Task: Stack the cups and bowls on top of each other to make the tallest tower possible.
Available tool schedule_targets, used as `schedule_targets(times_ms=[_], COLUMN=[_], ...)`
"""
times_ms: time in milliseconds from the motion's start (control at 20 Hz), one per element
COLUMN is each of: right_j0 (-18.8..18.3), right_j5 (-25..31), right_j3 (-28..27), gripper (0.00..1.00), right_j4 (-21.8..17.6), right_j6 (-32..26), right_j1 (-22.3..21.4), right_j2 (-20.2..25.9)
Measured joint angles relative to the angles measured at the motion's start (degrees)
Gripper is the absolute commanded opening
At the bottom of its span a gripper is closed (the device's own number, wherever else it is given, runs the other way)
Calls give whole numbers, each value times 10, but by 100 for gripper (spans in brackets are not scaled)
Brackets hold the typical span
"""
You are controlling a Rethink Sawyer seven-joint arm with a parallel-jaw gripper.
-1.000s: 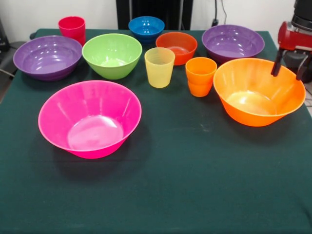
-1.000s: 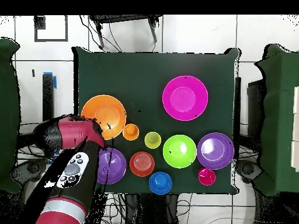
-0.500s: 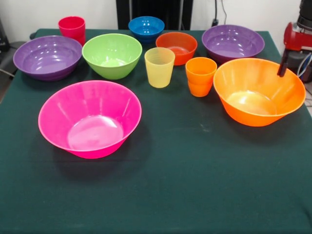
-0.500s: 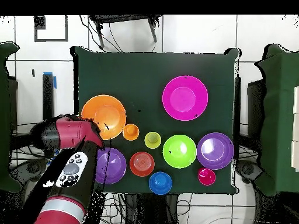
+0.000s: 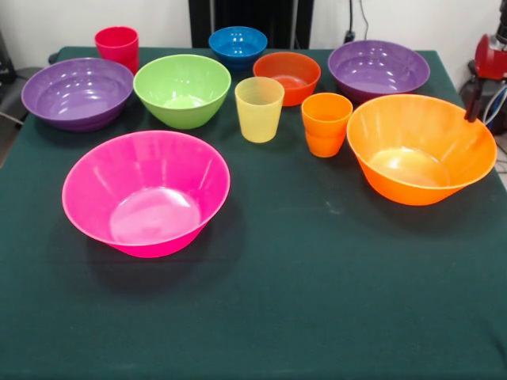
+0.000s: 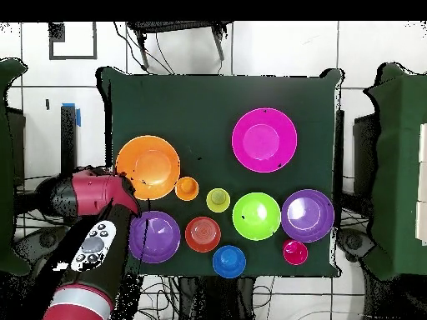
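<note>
Front view, L to R. Green table cloth (image 5: 317,317) covers the table.

Far L: purple bowl (image 5: 77,92), upright. Behind it, far L corner, red cup (image 5: 117,46), upright.

Next R: green bowl (image 5: 182,89), just beside the purple one. In front of both, well toward near side, big pink bowl (image 5: 146,191), standing alone.

Centre back: blue bowl (image 5: 238,45), small. R of it and nearer, orange-red bowl (image 5: 287,77). Pale yellow cup (image 5: 259,108) sits between green bowl and orange-red bowl, upright, ribbed. Orange cup (image 5: 326,123) just R of it, close but apart.

R back: second purple bowl (image 5: 379,70). In front of it, big orange bowl (image 5: 421,147), near the orange cup.

Nothing stacked; every cup and bowl rests singly on the cloth.

Far R edge: gripper (image 5: 475,101), only one dark finger seen, hanging by the big orange bowl's far R rim. Fingers spread or closed: can't tell; grasps nothing visible. Overhead view: red arm (image 6: 92,196) sits at that same table edge.
</note>
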Motion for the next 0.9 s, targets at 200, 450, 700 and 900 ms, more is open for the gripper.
schedule_targets(times_ms=[200,450,700,900], right_j0=[5,17,39,52], right_j5=[0,0,-5,-20], right_j3=[-2,-14,-31,-43], gripper=[100,100,100,100], right_j4=[6,14,14,14], right_j6=[0,0,0,0], right_j1=[5,23,49,68], right_j2=[0,-6,-29,-46])
